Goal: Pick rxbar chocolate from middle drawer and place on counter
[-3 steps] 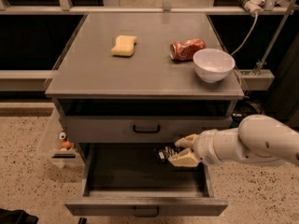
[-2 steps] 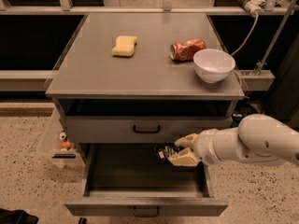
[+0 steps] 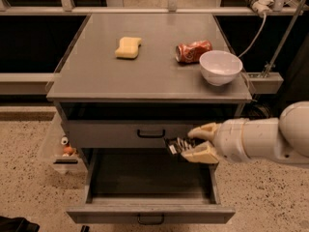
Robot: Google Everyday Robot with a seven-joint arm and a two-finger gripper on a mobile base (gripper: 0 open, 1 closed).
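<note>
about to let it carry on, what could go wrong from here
The gripper, above the open middle drawer, pinches the rxbar chocolate by one end only; it may slip back in. Lifting up, it could catch the counter edge. The bowl and red can crowd the spot nearest the arm.

Speckled floor [image 3: 29,187], pale horizontal rail [image 3: 24,77].

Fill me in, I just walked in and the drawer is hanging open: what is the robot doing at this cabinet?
The robot's claw is shut on the rxbar chocolate, holding it above the right rear of the open middle drawer, just in front of the upper drawer. The bar is not yet on the counter, where a yellow sponge, a crushed red can and a white bowl sit.
</note>
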